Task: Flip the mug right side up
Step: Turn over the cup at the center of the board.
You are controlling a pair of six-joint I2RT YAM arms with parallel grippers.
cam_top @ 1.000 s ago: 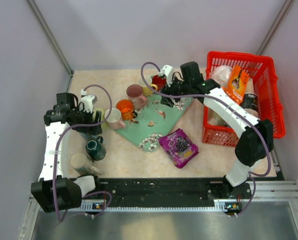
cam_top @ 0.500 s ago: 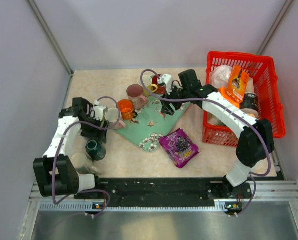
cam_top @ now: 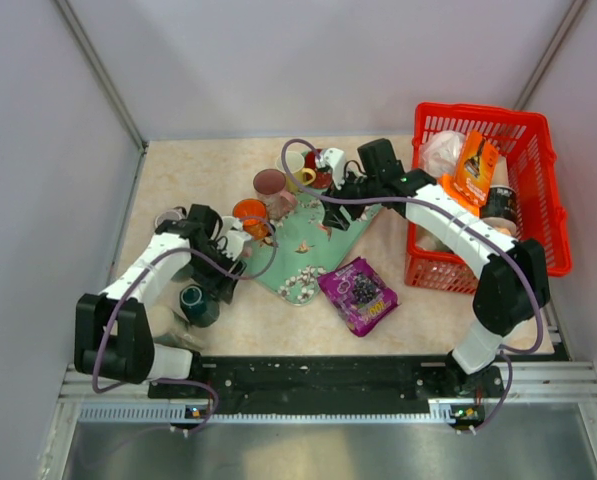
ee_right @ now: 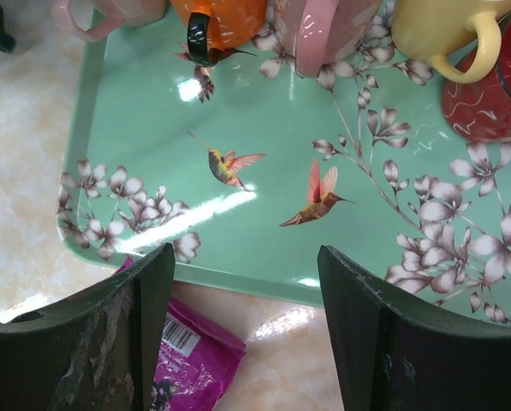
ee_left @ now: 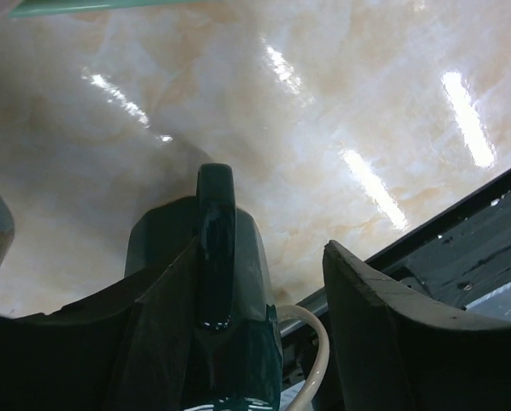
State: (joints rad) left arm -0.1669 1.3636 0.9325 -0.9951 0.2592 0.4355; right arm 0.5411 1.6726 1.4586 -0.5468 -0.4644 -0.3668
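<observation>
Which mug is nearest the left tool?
The dark green mug, the only dark one, right at the left tool; the others sit at the tray.

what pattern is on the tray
Hummingbirds and flowering branches on the mint-green tray; right wrist view shows it best.

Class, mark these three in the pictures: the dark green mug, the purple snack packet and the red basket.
dark green mug (ee_left: pixel 215 240): left wrist view, on its handle.
purple snack packet (cam_top: pixel 358 293): top view, middle of its face.
red basket (cam_top: pixel 478 109): top view, on its far rim.
</observation>
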